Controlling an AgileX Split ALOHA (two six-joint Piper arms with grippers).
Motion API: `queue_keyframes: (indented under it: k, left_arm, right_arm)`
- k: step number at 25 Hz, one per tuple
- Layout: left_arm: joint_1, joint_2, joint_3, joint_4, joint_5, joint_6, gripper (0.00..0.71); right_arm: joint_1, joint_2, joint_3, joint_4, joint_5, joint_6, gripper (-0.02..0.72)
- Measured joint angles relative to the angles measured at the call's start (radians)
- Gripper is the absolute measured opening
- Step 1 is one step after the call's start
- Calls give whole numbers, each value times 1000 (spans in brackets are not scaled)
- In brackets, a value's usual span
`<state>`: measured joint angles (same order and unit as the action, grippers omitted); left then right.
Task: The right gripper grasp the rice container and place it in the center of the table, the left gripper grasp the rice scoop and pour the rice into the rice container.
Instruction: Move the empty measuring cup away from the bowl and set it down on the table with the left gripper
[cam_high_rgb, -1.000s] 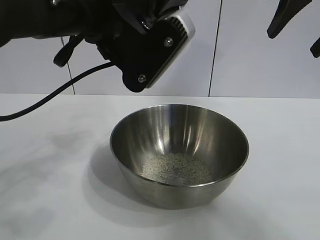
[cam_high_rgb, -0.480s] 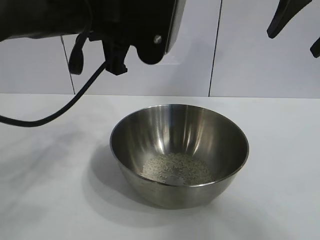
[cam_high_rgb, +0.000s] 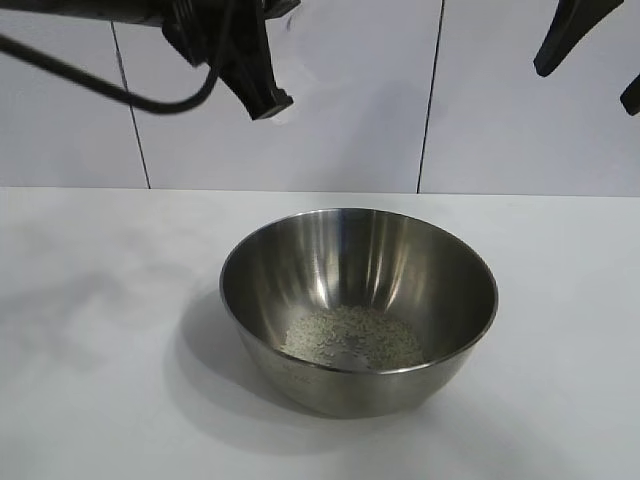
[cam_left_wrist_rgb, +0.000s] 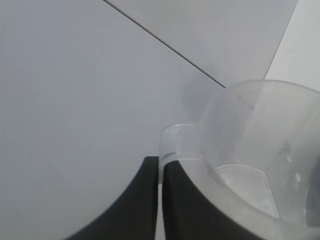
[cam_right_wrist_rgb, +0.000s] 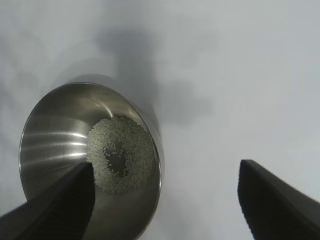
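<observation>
The rice container (cam_high_rgb: 358, 300), a wide shiny steel bowl, stands on the white table (cam_high_rgb: 90, 330) near its middle, with the rice (cam_high_rgb: 352, 337) heaped on its bottom. My left arm (cam_high_rgb: 215, 40) is raised at the upper left, up and to the left of the bowl. In the left wrist view my left gripper (cam_left_wrist_rgb: 160, 164) is shut on the flat handle of the rice scoop (cam_left_wrist_rgb: 260, 150), a clear plastic cup with no heap of rice in it. My right gripper (cam_high_rgb: 602, 62) hangs open high at the right, holding nothing. From its wrist view the right gripper (cam_right_wrist_rgb: 166, 167) looks down on the rice container (cam_right_wrist_rgb: 50, 135) and the rice (cam_right_wrist_rgb: 137, 150).
A white panelled wall (cam_high_rgb: 500, 110) with dark vertical seams stands behind the table. Bare tabletop lies on both sides of the bowl and in front of it.
My left arm has turned and swung to the left, away from above the bowl, with the scoop still held. The bowl, the rice and the right gripper have not moved.
</observation>
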<state>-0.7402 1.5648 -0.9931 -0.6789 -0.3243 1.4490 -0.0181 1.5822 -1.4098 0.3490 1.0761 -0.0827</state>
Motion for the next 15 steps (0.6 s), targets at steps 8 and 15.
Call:
queue_keyframes:
  k: [8, 15]
  left_arm:
    - [162, -56, -99, 5, 432, -352, 9]
    - [274, -56, -123, -17, 625, -529, 9]
  right_arm:
    - [0, 0, 0, 0, 0, -6, 547]
    - [0, 0, 0, 0, -1, -15, 547]
